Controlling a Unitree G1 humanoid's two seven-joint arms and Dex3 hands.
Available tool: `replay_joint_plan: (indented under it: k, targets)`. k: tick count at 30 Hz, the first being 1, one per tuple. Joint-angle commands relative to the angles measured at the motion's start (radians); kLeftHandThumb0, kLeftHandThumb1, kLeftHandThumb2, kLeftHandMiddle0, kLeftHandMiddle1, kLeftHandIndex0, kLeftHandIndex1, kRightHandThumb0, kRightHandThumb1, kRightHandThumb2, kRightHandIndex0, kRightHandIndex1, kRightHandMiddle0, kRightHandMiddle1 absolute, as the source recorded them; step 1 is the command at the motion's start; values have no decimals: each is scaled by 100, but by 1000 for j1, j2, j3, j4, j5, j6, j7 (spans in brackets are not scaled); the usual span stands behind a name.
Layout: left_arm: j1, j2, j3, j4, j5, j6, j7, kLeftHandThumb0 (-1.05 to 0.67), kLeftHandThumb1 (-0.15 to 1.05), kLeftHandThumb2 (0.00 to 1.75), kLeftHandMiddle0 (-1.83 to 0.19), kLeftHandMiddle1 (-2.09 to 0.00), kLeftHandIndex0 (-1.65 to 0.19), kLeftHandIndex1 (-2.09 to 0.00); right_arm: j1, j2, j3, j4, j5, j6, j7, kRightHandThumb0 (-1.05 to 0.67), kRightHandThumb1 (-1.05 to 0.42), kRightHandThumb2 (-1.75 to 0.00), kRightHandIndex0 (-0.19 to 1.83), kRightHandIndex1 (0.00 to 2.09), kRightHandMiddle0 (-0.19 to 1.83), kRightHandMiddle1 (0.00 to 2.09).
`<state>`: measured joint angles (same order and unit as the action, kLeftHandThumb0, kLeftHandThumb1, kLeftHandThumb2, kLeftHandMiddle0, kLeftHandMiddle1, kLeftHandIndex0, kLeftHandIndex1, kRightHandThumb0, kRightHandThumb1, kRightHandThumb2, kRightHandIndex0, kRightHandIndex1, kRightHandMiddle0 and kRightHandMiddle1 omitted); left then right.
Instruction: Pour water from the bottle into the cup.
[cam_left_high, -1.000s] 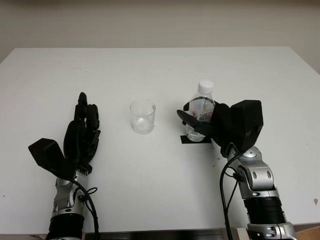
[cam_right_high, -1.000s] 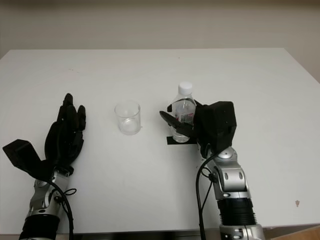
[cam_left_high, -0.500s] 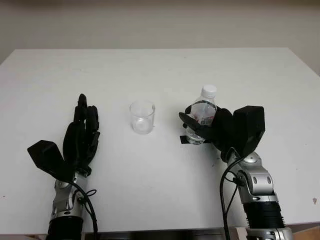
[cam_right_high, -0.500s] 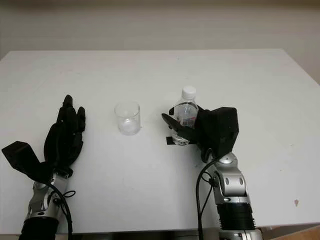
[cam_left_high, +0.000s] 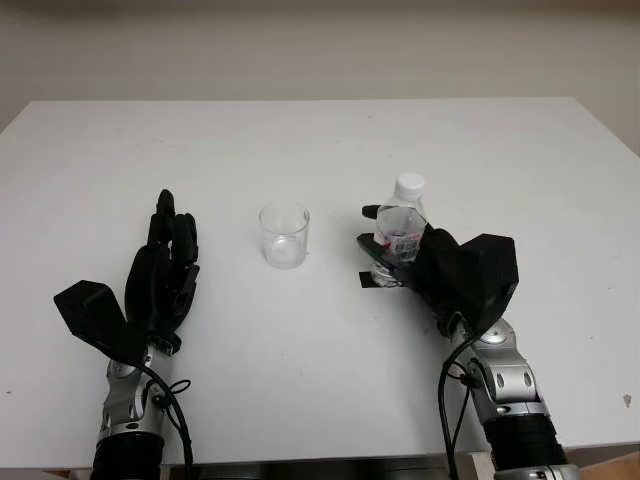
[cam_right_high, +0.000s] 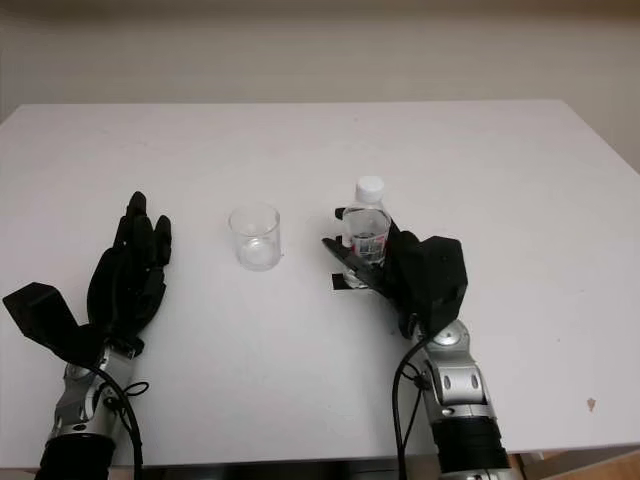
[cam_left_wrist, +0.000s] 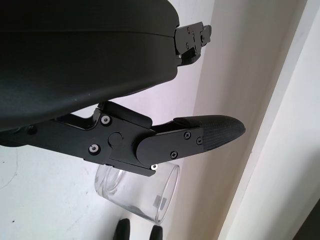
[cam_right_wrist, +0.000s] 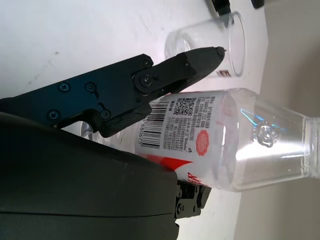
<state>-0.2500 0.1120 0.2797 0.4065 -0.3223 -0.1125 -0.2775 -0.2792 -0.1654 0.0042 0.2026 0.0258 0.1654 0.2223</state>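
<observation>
Head view: right hand (cam_left_high: 420, 262) lets go of the bottle (cam_left_high: 401, 225), right of the cup (cam_left_high: 285, 234); left hand (cam_left_high: 165, 270) open, far left.

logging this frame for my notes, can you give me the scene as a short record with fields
surface: white table
bottle: clear plastic bottle with white cap on, upright, red on its label
cup: clear cup, upright, beside the bottle on its left-hand side, apart from it; looks empty
mark: black patch on the table at the bottle's base
right hand: right hand half open around the bottle's body
left hand: left hand open, over the table on the far side of the cup from the bottle, holding nothing
pouring: not begun
</observation>
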Motion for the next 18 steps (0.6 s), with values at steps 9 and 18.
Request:
replay_joint_plan:
  k: [9, 18]
  targets:
    - [35, 1, 4, 32, 0, 10, -2, -68, 105, 54, 16, -5, 19, -5, 11, -13, -8, 16, 9, -13, 23, -83, -94, -5, -19, 0, -19, 7]
    - [31, 8, 5, 31, 0, 17, -3, -69, 105, 54, 14, -6, 18, -5, 42, -8, -40, 11, 41, -78, 24, -83, -91, -5, -19, 0, -19, 0]
